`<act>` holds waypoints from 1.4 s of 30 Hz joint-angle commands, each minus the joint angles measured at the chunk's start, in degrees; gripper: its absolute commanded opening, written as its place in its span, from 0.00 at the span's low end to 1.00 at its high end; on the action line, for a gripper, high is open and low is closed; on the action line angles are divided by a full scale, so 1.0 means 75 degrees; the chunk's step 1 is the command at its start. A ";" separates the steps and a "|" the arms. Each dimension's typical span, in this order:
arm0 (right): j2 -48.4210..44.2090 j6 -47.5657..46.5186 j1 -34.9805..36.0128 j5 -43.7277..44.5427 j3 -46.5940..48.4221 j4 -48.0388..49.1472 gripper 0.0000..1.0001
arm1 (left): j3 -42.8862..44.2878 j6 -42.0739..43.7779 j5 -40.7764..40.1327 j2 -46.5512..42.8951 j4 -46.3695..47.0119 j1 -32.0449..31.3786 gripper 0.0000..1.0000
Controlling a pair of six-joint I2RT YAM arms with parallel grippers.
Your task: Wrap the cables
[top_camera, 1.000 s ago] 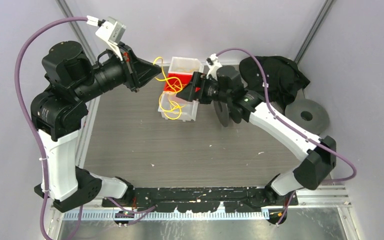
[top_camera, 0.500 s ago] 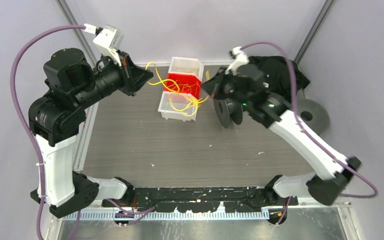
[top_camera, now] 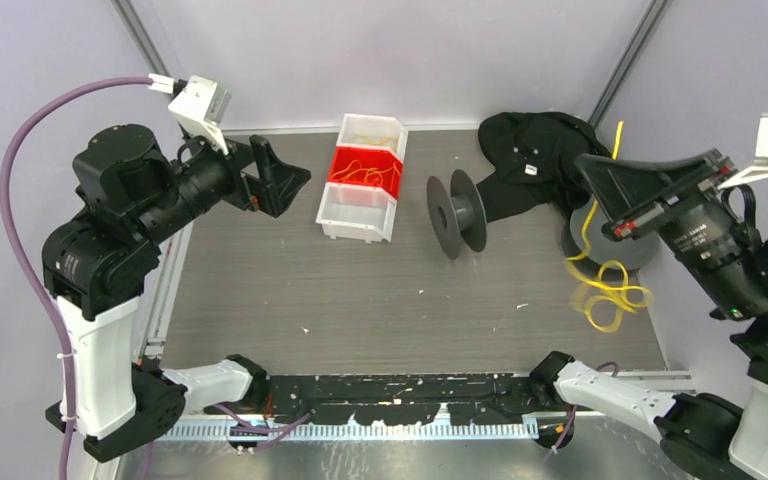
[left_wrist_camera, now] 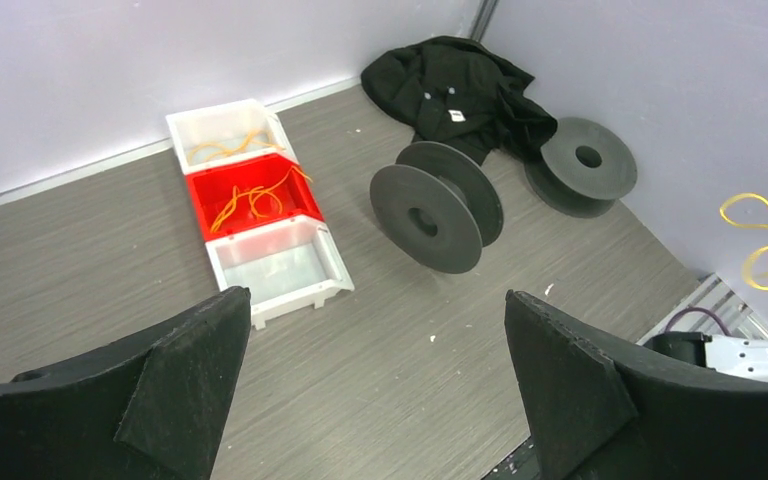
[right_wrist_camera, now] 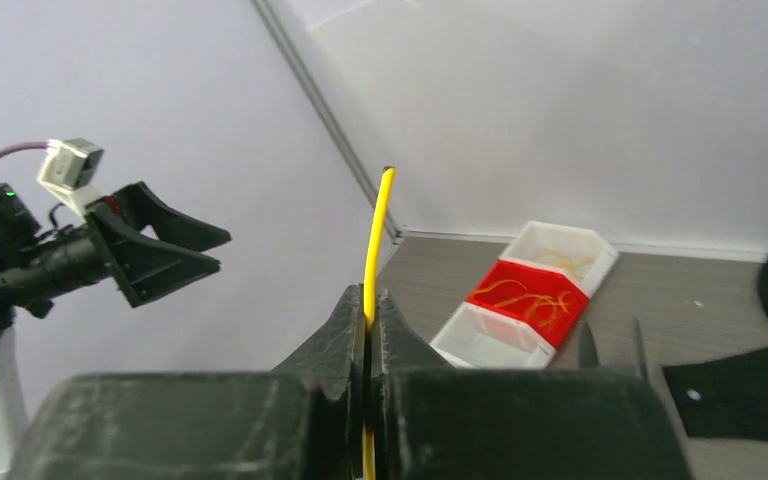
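Observation:
My right gripper (top_camera: 590, 170) is raised at the right side and shut on a thin yellow cable (top_camera: 610, 295). The cable's short end sticks up past the fingertips (right_wrist_camera: 375, 230), and the rest hangs below in loose loops (left_wrist_camera: 765, 235). More yellow cables lie in the red bin (top_camera: 365, 168) and in the far white bin (top_camera: 372, 128). My left gripper (top_camera: 295, 192) is at the back left, left of the bins. It is open with nothing between its fingers (left_wrist_camera: 378, 296).
A near white bin (top_camera: 358, 210) completes the row of bins. A dark grey spool (top_camera: 457, 213) stands on edge mid-table. Another spool (left_wrist_camera: 588, 160) lies flat at the right, next to a black cloth (top_camera: 535, 150). Grey walls close in the back and sides.
The right gripper shut on a cable at the bins and carried it up and far to the right. The left gripper let go of the cable, opened, and drew back left.

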 commanded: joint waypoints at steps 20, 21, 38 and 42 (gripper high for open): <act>-0.0149 -0.0167 -0.0904 0.3527 -0.4769 -0.0765 0.00 | -0.2941 -0.1707 0.1605 0.1686 0.2781 -0.1172 0.93; -0.0103 -0.0237 -0.0906 0.3262 -0.4565 -0.0812 0.00 | -0.2869 -0.1665 0.1686 0.1739 0.2772 -0.1236 0.92; 0.0823 0.0220 -0.0915 0.1634 -0.3416 -0.1058 0.00 | -0.4271 -0.0808 0.2613 0.2649 0.6342 -0.2645 0.85; 0.0834 0.0387 -0.0916 0.1418 -0.3474 -0.0926 0.00 | -0.4432 -0.0992 0.2833 0.2956 0.7033 -0.2760 0.85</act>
